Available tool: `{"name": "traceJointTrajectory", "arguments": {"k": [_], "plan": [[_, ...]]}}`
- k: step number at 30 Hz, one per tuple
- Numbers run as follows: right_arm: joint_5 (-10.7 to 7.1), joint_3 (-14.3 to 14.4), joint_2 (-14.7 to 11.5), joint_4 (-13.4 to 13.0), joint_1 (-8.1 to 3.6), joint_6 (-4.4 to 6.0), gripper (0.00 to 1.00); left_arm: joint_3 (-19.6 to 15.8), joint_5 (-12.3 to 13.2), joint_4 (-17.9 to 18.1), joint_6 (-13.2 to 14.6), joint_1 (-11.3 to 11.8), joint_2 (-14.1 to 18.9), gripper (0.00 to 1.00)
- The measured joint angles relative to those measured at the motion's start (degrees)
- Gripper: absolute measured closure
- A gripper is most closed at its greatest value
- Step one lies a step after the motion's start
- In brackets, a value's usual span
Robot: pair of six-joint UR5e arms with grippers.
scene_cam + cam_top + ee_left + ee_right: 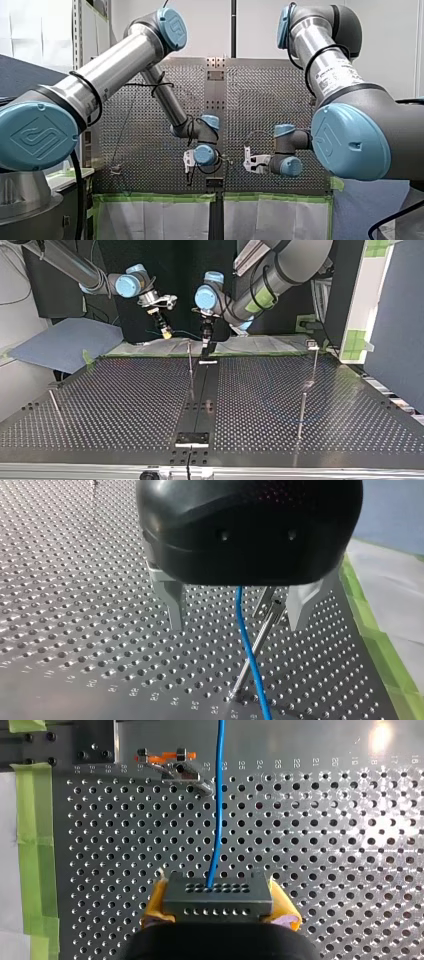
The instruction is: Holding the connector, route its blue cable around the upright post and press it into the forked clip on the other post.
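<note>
In the right wrist view my right gripper has its yellow pads shut on a dark grey connector. A blue cable leaves the connector and runs straight ahead over the perforated plate. My left gripper is black with metal fingers and stands open just above the plate. Between its fingers the blue cable crosses a thin metal post, which stands nearer one finger. Whether the cable touches the post I cannot tell. Both grippers hang at the far edge in the top view, right and left.
A small metal fixture with an orange part sits ahead of the connector, beside the cable. Thin upright posts stand on the table. Green tape marks the plate's edge. A black strip runs down the middle.
</note>
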Motion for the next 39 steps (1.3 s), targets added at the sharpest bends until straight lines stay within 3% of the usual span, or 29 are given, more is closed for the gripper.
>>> {"name": "traceJointTrajectory", "arguments": {"k": [15, 21, 22, 23, 24, 25, 26, 27, 28, 36, 39], "plan": [[-0.45, 0.0, 0.0, 0.0, 0.22, -0.21, 1.00, 1.1, 2.0, 0.1, -0.8, 1.5, -1.1, 0.00], [-0.71, 0.0, 0.0, 0.0, 0.27, -0.21, 1.00, 1.1, 2.4, 0.0, 0.7, 1.6, -1.1, 0.00], [-0.72, 0.0, 0.0, 0.0, 0.27, -0.21, 1.00, 1.1, 2.4, 0.0, 0.8, 1.6, -1.1, 0.26], [-0.73, 0.0, 0.0, 0.0, 0.27, -0.21, 1.00, 1.1, 2.4, 0.0, 1.0, 1.6, -1.1, 0.41], [-0.73, 0.0, 0.0, 0.0, 0.27, -0.21, 1.00, 1.1, 2.5, 0.0, 1.2, 1.6, -1.1, 0.41], [-0.74, 0.0, 0.0, 0.0, 0.27, -0.21, 1.00, 1.1, 2.5, 0.1, 1.3, 1.6, -1.1, 0.65], [-0.74, 0.0, 0.0, 0.0, 0.27, -0.21, 1.00, 1.1, 2.5, 0.1, 1.4, 1.6, -1.1, 0.80], [-0.74, 0.0, 0.0, 0.0, 0.27, -0.21, 1.00, 1.1, 2.6, 0.1, 1.6, 1.6, -1.1, 0.80], [-0.74, 0.0, 0.0, 0.0, 0.28, -0.21, 1.00, 1.1, 2.6, 0.1, 1.8, 1.6, -1.1, 0.95], [-0.74, 0.0, 0.0, 0.0, 0.28, -0.21, 1.00, 1.1, 4.2, 0.1, 2.3, 1.8, -1.1, 0.89], [-0.75, 0.0, 0.0, 0.0, 0.31, -0.21, 1.00, 1.1, 4.4, 0.2, 2.3, 1.8, -1.1, 0.96]]}}
